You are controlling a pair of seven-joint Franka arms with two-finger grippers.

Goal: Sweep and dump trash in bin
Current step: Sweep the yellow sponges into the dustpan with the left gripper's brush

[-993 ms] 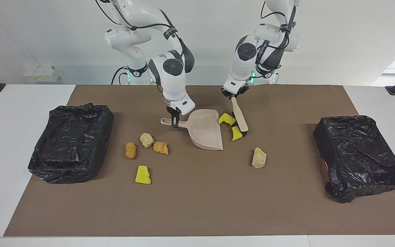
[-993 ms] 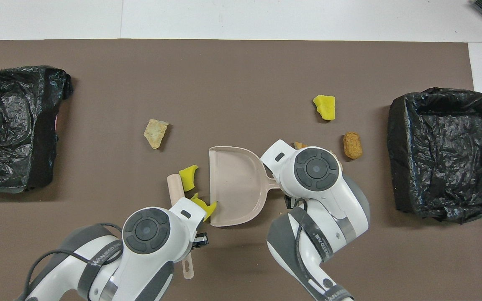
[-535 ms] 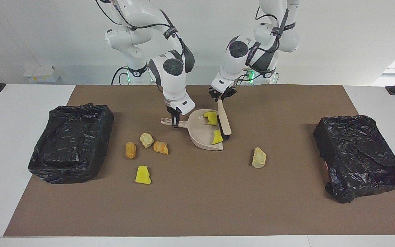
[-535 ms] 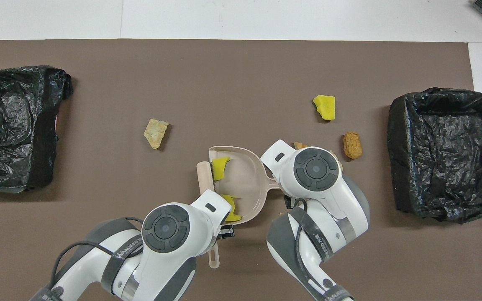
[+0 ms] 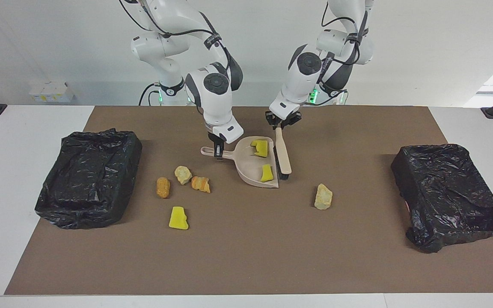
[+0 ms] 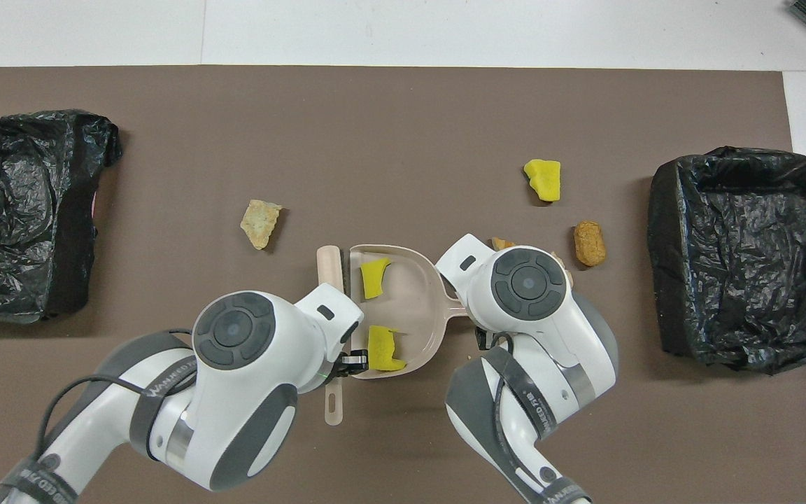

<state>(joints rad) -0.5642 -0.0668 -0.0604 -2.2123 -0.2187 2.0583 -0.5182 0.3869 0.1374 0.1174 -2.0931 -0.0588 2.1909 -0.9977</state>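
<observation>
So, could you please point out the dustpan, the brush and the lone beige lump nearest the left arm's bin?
dustpan (image 5: pixel 250 164): facing view, bare floor of the pan.
brush (image 5: pixel 282 152): facing view, middle of its beige handle.
beige lump (image 5: pixel 323 197): facing view, centre of the lump.

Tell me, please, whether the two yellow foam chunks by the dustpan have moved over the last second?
Yes. Both yellow foam chunks now lie inside the dustpan, swept off the mat toward the right arm's end by the brush that the left gripper holds.

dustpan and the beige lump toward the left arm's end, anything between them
Only the brush at the dustpan's open edge; past it, bare mat up to the beige lump, clearest in the facing view.
</observation>
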